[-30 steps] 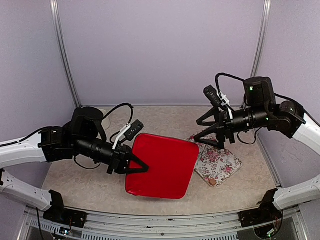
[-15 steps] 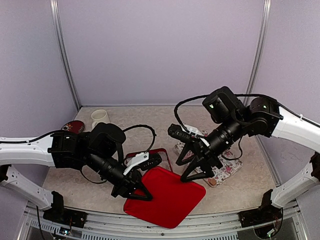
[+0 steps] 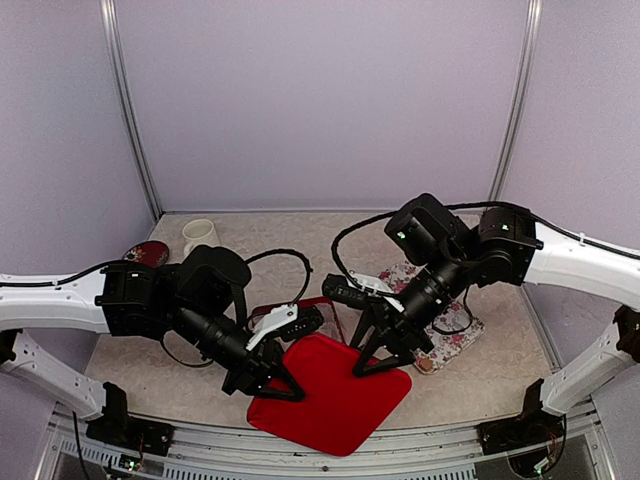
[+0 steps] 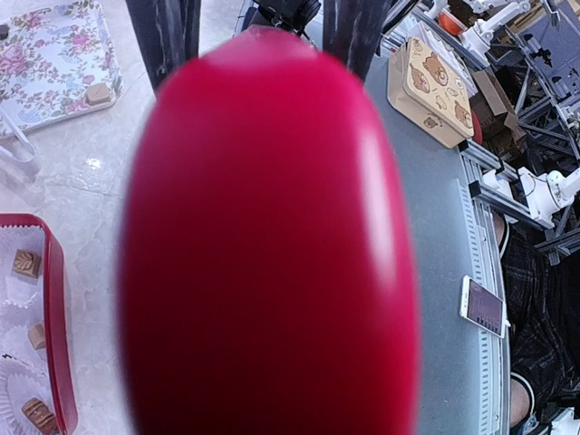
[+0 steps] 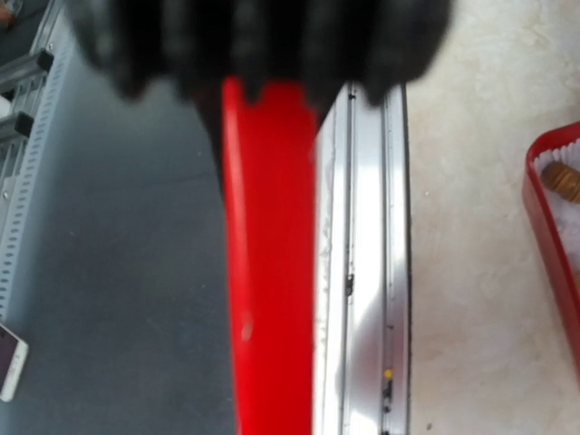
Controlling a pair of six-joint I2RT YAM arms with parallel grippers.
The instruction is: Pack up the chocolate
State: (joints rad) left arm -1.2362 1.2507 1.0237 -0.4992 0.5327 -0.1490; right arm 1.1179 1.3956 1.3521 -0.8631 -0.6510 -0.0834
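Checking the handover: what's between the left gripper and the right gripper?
The red lid spans that gap, left gripper on one edge, right gripper at the adjacent one; top view.

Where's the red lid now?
Top view, front centre, nearer than the red box: the red lid, left gripper gripping its left edge, right gripper straddling its upper right.

left arm (image 3: 150, 300) low — left end effector (image 3: 292, 385) clamped shut | right arm (image 3: 500, 250) angled down — right end effector (image 3: 355, 360) part-open
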